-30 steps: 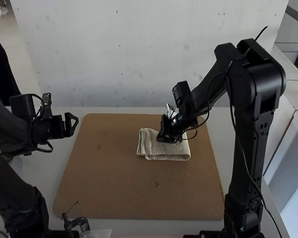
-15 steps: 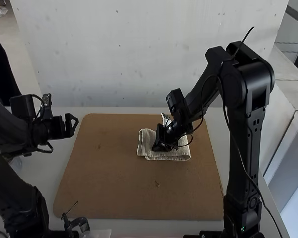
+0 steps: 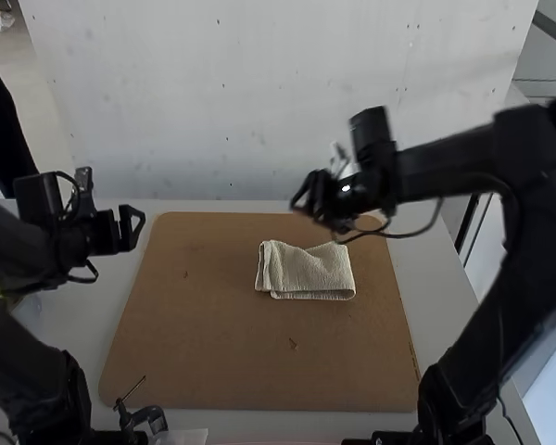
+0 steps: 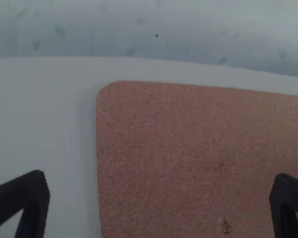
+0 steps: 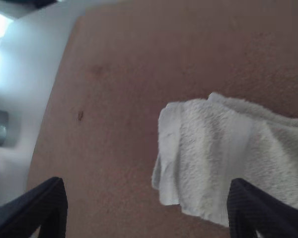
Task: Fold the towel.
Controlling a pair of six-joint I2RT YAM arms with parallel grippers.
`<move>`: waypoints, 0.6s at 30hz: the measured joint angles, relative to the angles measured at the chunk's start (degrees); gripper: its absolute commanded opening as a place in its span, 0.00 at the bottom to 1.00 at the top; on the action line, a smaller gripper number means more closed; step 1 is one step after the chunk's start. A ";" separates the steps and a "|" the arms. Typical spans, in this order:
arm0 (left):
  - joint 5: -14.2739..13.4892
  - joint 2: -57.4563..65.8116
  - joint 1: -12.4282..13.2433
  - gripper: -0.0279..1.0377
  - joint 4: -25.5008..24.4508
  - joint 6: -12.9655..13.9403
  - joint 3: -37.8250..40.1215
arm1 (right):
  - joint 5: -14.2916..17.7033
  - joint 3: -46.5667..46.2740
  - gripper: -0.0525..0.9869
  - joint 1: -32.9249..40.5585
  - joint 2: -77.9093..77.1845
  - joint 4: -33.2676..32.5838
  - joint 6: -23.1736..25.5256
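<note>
Cream cloth towel (image 3: pixel 308 272), its folded length running left to right, lies nearer my right arm (image 3: pixel 459 169), whose black two-fingered gripper (image 5: pixel 148 182) hangs empty, fingers wide apart.

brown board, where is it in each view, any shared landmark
High view: the brown board spans mid-picture, under the towel.
Left wrist view: bare board, with its rounded corner.
Right wrist view: around the towel, with one long edge.
Shared landmark: the pale table past the board's edge.
</note>
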 measured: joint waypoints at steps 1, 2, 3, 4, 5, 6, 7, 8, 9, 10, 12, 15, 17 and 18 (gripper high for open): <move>-0.02 -2.43 -0.04 0.97 0.02 -0.26 -0.37 | 0.22 -1.11 0.70 -2.34 -1.55 1.01 0.02; -0.02 -4.22 -0.15 0.97 0.09 -0.52 -0.52 | 0.79 -2.34 0.70 -5.33 -3.30 2.19 0.02; -0.04 -5.88 -0.28 0.97 0.07 -1.27 -0.57 | 1.55 -3.41 0.71 -7.93 -4.83 3.48 0.02; -0.11 -7.37 -0.39 0.97 0.11 -1.79 -0.57 | 2.19 -4.22 0.71 -9.92 -5.95 4.66 0.07; -0.20 -9.25 -0.52 0.97 0.09 -2.47 -0.66 | 3.26 -5.55 0.71 -12.94 -7.85 6.14 0.02; -0.52 -10.88 -0.66 0.97 0.15 -2.91 -0.94 | 4.09 -6.54 0.71 -14.56 -8.94 7.61 0.00; -0.98 -12.90 -0.83 0.97 0.13 -3.23 -1.46 | 4.94 -7.48 0.70 -16.59 -10.36 9.11 -0.02; -1.49 -14.49 -1.20 0.97 0.15 -3.63 -2.03 | 6.27 -8.85 0.71 -18.56 -11.89 10.78 -0.22; -2.03 -16.13 -1.62 0.97 0.13 -3.91 -2.73 | 7.32 -9.77 0.71 -19.65 -12.85 11.69 -0.39; -2.54 -17.94 -2.10 0.97 0.13 -4.11 -3.63 | 8.13 -10.91 0.71 -20.61 -13.70 12.96 -0.59; -3.63 -20.52 -2.93 0.97 0.11 -4.61 -5.09 | 10.29 -13.62 0.70 -21.57 -15.04 15.54 -1.27; -4.98 -24.81 -3.26 0.97 0.11 -5.22 -7.63 | 13.00 -18.86 0.70 -21.90 -17.99 18.43 -1.97; -5.55 -28.87 -3.26 0.97 0.52 -5.60 -10.01 | 14.56 -22.56 0.70 -22.10 -21.64 19.10 -2.56; -5.77 -30.93 -3.26 0.97 0.66 -5.92 -11.10 | 15.39 -23.98 0.70 -22.27 -23.67 19.15 -2.97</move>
